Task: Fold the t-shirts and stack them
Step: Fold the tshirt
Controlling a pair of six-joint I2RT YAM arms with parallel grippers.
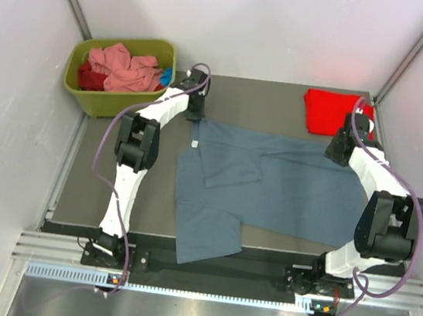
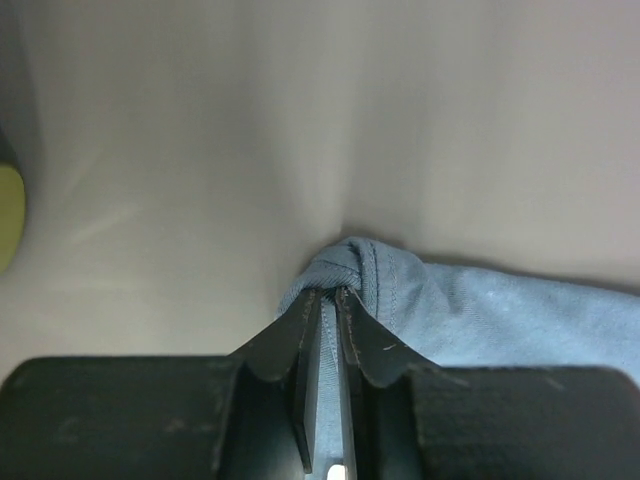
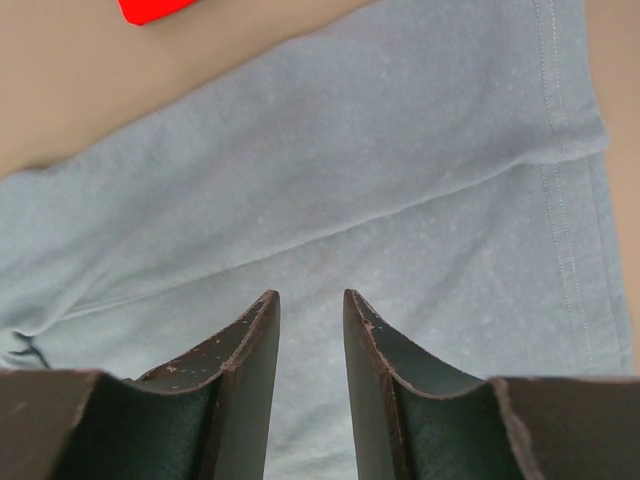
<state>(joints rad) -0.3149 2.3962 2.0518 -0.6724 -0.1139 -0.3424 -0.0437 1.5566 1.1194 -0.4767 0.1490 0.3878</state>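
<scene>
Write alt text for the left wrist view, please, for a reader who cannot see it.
The left pincer is shut on a bunched edge of the blue-grey t-shirt, whose fabric trails off to the right. Behind it is a pale blurred surface, with a yellow-green sliver at the left edge.

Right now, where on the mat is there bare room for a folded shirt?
Two bare patches: the left strip of mat, between the left arm and the mat's edge, this side of the green bin; and the back strip between the left gripper and the red t-shirt. The middle is crowded by the spread blue-grey t-shirt.
</scene>
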